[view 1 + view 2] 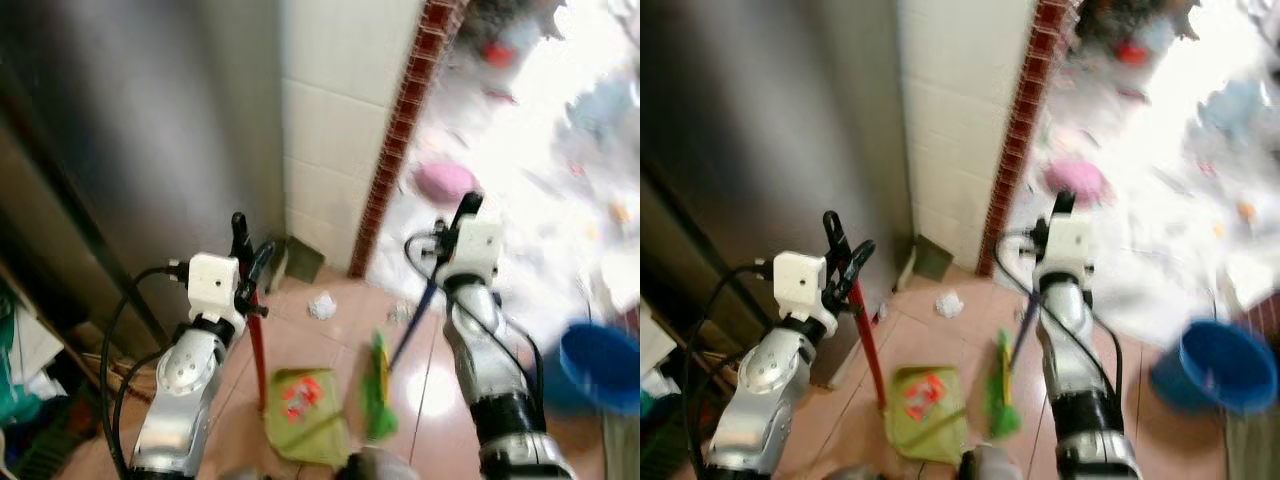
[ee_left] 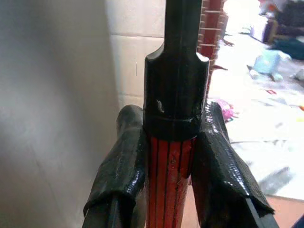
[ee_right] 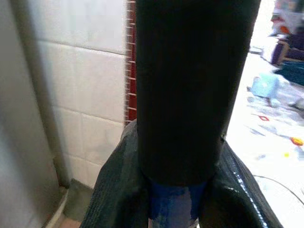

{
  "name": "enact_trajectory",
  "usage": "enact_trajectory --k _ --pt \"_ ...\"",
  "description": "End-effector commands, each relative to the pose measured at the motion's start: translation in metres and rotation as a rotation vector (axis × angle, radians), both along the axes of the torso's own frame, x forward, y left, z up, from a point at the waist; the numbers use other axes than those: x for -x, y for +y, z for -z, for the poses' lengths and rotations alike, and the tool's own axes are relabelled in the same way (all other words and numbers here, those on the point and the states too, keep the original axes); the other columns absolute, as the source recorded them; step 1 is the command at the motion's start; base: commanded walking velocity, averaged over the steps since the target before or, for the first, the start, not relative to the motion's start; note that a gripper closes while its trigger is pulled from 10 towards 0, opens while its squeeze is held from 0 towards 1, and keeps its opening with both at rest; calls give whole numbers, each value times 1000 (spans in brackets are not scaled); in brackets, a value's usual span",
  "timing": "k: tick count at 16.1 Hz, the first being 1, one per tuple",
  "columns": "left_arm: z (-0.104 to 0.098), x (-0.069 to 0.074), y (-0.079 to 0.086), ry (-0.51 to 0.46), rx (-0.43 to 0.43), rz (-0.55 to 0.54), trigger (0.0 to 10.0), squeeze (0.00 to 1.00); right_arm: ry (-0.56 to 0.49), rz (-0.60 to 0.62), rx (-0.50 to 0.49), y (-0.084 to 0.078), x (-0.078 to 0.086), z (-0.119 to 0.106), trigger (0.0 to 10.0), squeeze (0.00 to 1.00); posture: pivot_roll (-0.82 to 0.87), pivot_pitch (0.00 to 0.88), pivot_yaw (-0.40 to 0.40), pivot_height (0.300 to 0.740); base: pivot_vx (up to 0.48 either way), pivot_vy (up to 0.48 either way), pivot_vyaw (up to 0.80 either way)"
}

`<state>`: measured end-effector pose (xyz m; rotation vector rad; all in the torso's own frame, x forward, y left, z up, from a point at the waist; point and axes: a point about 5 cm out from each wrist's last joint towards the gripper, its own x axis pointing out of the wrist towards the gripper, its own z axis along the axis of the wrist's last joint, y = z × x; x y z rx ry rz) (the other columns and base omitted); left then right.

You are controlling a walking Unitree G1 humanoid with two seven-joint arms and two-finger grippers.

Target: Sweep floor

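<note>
Left jaws (image 2: 173,166) pinch red dustpan handle (image 2: 168,185); right jaws (image 3: 178,190) clamp blue broomstick (image 3: 173,204).

From up at the head, both eyes look steeply down over the two arms at the same tiled floor (image 1: 330,360) and white wall (image 1: 960,130), somewhat blurred. Each wrist camera sits very close, looking along its pincer's fingers at a gripped handle
</note>
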<state>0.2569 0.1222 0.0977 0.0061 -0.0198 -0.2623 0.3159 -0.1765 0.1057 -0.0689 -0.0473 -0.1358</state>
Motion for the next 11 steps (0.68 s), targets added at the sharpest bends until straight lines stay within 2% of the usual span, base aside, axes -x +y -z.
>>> enact_trajectory --k 1,9,11 --pt "-11 -1 -5 -52 16 18 10000 0 -3 23 7 -6 1 -1 10000 0 -19 0 7 740 0 251 -500" --pt "-13 2 -9 -61 37 64 10000 0 6 27 11 -7 2 2 10000 0 -23 0 12 740 0 0 -484" --pt "-14 3 -10 -60 46 73 10000 0 9 16 20 -6 2 3 10000 0 -24 0 14 740 0 0 0"
